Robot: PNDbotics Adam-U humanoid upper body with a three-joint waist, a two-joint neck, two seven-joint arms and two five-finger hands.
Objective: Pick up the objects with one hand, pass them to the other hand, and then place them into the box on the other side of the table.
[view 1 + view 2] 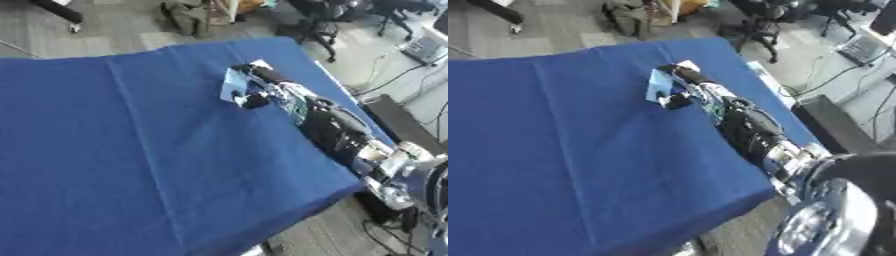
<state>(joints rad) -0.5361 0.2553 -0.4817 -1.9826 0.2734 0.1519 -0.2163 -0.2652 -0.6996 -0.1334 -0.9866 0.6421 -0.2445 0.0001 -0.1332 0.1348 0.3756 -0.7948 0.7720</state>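
Over the blue table [131, 150], the right hand [254, 89] grasps a light-blue object [233, 84].

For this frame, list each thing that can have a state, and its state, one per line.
right hand: reaching out over the table, fingers on the light blue object
light blue object: at the right hand's fingertips, tilted, over the cloth
blue cloth: spread across the table, creased
left hand: not in view
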